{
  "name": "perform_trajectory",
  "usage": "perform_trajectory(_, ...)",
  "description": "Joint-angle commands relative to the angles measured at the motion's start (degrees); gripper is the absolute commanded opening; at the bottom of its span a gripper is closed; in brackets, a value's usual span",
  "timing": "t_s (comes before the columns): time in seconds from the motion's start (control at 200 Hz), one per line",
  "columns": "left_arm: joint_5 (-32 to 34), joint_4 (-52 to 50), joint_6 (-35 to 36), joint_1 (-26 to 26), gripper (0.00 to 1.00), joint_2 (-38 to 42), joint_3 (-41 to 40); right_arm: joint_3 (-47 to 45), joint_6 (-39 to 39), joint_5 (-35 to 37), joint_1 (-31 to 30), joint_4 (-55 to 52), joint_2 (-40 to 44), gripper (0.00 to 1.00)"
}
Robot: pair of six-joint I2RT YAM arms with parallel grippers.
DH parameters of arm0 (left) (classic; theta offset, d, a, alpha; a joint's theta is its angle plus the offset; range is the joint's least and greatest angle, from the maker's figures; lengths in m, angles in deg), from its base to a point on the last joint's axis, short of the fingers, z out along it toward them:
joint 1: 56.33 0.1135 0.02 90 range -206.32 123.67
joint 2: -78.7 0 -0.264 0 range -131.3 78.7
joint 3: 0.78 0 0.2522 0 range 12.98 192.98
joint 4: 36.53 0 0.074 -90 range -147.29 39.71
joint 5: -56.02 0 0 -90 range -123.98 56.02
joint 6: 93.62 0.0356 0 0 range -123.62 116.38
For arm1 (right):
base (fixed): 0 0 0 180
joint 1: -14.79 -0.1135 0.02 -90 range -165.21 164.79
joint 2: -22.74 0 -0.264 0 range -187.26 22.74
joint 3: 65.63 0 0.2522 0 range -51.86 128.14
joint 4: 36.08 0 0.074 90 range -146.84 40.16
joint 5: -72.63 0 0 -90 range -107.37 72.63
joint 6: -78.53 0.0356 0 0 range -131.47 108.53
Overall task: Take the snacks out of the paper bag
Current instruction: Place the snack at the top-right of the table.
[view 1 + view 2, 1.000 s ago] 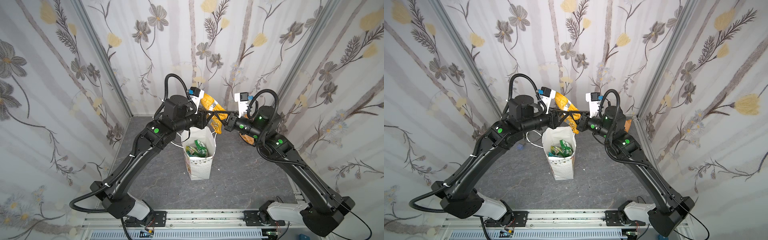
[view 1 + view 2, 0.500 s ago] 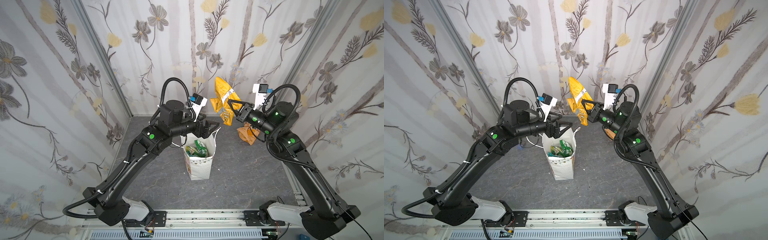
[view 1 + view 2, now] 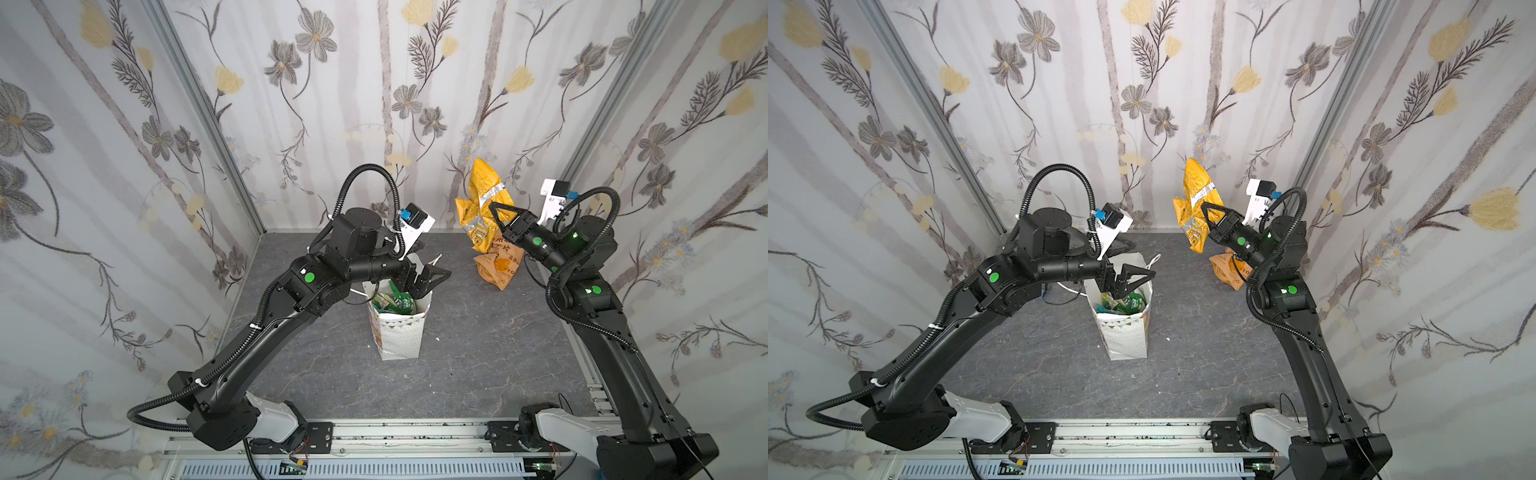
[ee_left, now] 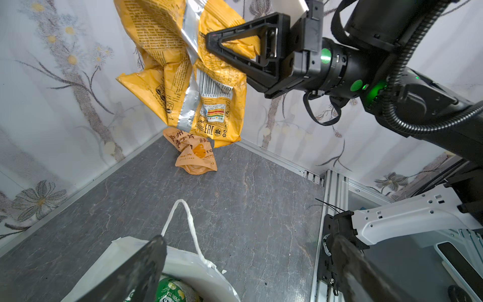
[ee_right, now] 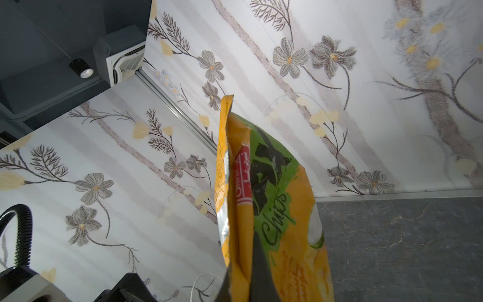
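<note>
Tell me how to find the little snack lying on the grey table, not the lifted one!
Look past the white paper bag to the back right corner of the grey table. Under the big yellow packet in the right claw lies a small orange packet. It is smaller, more orange, and nothing grips it.

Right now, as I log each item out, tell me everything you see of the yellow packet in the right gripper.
The yellow packet is a crumpled foil chip bag: orange-yellow, a silvery seam, small print and a barcode on its back, green with "Chips" lettering on its front. It hangs roughly upright in the air, pinched at mid-height by the shut right gripper, outside the paper bag.
</note>
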Motion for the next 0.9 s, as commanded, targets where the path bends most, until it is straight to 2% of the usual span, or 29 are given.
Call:
perform_trajectory(0.0,1.03,-1.49,3.02,-0.92,1.00,-0.42,1.00,-4.03,4.68,-2.78,2.96,6.73,0.30,0.00)
perform_trajectory(0.315,5.91,-4.34,6.34,-4.17,1.00,-1.33,2.00,-16.74,6.84,-5.55,10.12,13.10,-2.99,0.00)
perform_trajectory(0.55,8.08,-5.67,7.41,-5.17,1.00,-1.41,2.42,-23.07,6.77,-9.91,12.70,17.71,-11.32,0.00)
perform_trajectory(0.709,8.95,-5.99,7.53,-5.61,1.00,-1.40,2.31,-23.11,7.25,-11.76,12.43,21.71,-20.06,0.00)
perform_trajectory(0.894,10.61,-6.67,7.59,-6.05,1.00,-1.07,1.79,-16.10,9.28,-13.14,10.29,25.09,-31.35,0.00)
